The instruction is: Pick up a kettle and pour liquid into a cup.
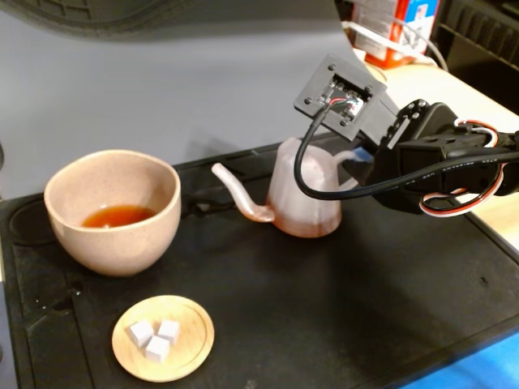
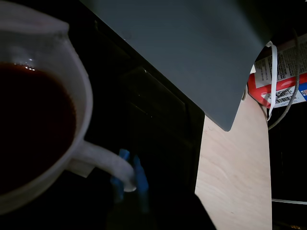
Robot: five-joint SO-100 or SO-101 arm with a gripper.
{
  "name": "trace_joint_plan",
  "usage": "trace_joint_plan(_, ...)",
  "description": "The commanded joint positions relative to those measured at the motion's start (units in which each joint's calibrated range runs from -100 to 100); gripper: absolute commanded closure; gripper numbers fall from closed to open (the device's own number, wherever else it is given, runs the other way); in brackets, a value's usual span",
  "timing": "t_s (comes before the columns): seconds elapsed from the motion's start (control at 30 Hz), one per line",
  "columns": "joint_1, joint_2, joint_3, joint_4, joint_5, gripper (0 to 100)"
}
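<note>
The pinkish-white ribbed kettle (image 1: 304,198) stands upright on the black mat (image 1: 365,308), its thin spout pointing left toward the cup (image 1: 113,235). The beige speckled cup holds a shallow pool of reddish-brown liquid (image 1: 117,215). In the wrist view the kettle (image 2: 72,96) fills the left side, with dark liquid (image 2: 29,129) inside it. My gripper (image 2: 128,179) has its blue fingers (image 2: 141,175) pressed on either side of the loop handle. In the fixed view the arm (image 1: 438,162) reaches in from the right, and the kettle handle and arm hide the fingertips.
A small wooden dish (image 1: 182,344) with three white cubes (image 1: 156,336) lies at the mat's front left. A grey board (image 1: 162,89) stands behind the mat. A red-and-white box (image 1: 397,28) sits on the light wooden table (image 2: 235,182) at the back right.
</note>
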Motion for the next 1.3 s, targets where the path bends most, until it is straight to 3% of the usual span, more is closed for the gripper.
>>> trace_joint_plan(0.0, -0.2, -1.0, -3.1, -0.9, 0.3, 99)
trace_joint_plan(0.07, -0.2, -0.7, -2.9, -0.9, 0.3, 96)
trace_joint_plan(0.23, -0.4, -0.6, -2.5, -0.5, 0.3, 74)
trace_joint_plan(1.27, -1.1, -2.2, 3.0, -0.1, 0.3, 75)
